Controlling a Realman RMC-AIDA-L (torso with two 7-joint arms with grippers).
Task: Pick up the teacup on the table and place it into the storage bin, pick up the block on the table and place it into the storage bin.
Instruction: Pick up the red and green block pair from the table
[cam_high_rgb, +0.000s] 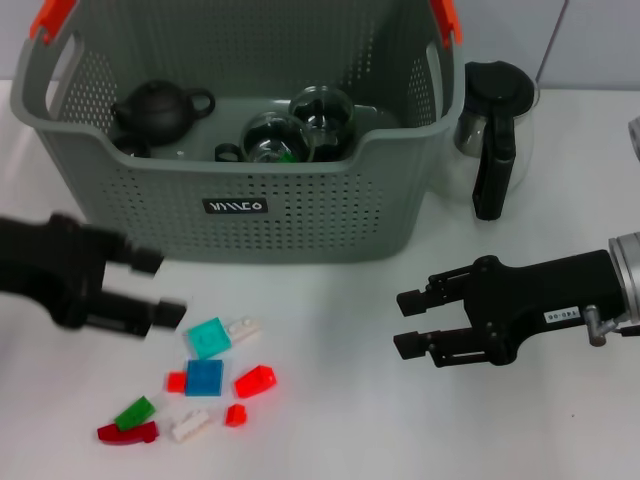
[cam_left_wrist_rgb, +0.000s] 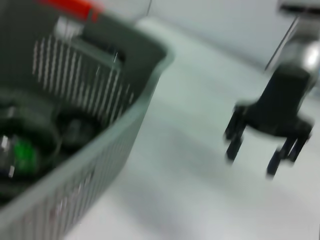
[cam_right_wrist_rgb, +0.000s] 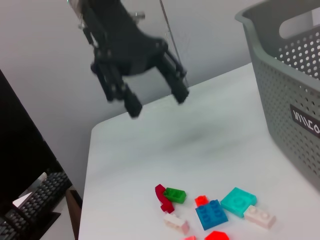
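The storage bin (cam_high_rgb: 240, 215), grey and perforated with orange handle trim, stands at the back of the white table. Inside it are a black teapot (cam_high_rgb: 158, 108), two glass vessels (cam_high_rgb: 300, 125) and small dark cups; I cannot tell which is the teacup. Several blocks lie in front of the bin, among them a teal block (cam_high_rgb: 209, 337), a blue block (cam_high_rgb: 204, 377) and a red block (cam_high_rgb: 255, 381). My left gripper (cam_high_rgb: 162, 287) hovers open just left of the blocks, holding nothing. My right gripper (cam_high_rgb: 404, 323) is open and apart from them on the right.
A glass pitcher (cam_high_rgb: 490, 130) with a black handle stands right of the bin. In the right wrist view the left gripper (cam_right_wrist_rgb: 157, 101) hangs above the blocks (cam_right_wrist_rgb: 211, 214), with the table's edge and a keyboard (cam_right_wrist_rgb: 30, 200) beyond.
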